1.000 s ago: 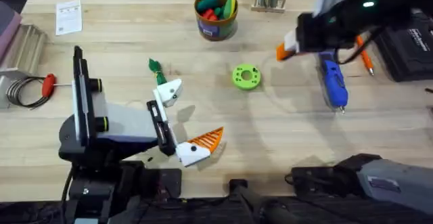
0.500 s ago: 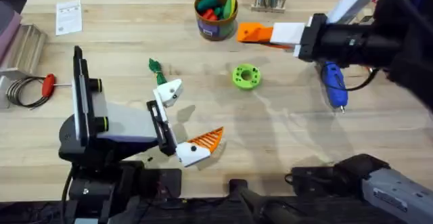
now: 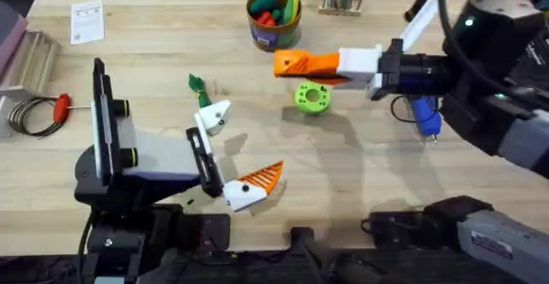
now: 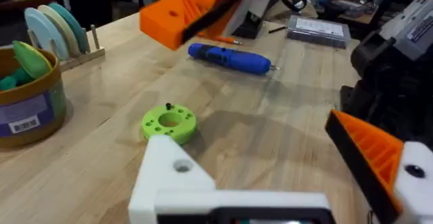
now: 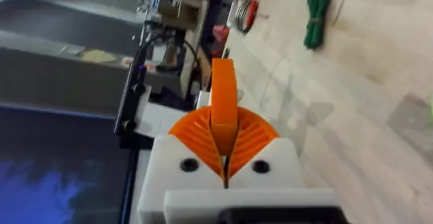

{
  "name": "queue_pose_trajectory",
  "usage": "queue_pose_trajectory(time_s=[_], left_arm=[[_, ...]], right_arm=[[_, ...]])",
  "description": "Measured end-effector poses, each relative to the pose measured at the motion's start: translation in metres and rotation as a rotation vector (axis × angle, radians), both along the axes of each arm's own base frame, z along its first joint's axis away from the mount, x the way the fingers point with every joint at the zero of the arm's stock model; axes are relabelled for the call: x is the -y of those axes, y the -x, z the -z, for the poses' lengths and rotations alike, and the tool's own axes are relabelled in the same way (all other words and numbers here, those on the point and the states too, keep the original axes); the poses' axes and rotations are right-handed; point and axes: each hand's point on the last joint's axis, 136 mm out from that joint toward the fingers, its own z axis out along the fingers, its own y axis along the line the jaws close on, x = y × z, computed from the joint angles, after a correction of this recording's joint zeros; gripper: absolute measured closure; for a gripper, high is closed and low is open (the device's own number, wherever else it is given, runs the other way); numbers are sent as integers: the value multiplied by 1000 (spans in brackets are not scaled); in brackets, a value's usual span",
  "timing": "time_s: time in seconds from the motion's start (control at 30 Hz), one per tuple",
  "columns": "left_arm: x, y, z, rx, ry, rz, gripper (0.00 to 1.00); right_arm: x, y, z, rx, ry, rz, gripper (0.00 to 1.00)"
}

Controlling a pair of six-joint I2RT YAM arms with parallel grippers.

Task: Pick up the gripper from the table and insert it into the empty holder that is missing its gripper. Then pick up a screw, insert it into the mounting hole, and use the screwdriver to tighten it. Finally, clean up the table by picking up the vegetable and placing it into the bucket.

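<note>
Since the earlier frames the right end effector (image 3: 296, 63) has swung leftward, now above the green disc (image 3: 311, 97), its pads pinched on the orange gripper (image 5: 223, 105). The left end effector (image 3: 236, 151) sits parted, one holder (image 3: 216, 115) bare. The right arm partly covers the screwdriver (image 3: 424, 116). The vegetable (image 3: 199, 89) lies on the wooden counter (image 3: 360, 172).

Item count around the green disc (image 3: 311, 97): one bucket (image 3: 274, 18), one blue screwdriver (image 3: 424, 115), one vegetable (image 3: 199, 90), one red-handled tool (image 3: 61, 108), one paper card (image 3: 87, 21), two robot arms.
</note>
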Motion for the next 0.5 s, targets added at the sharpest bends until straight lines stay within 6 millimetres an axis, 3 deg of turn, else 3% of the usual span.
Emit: queue_pose_trajectory(time_s=[0.27,0.5], left_arm=[[0,0,0,0,0,0,16],[0,0,0,0,0,0,15]], right_arm=[[-7,17,13,-104,-36,-142,993],[-9,31,-2,-43,-90,-259,993]])
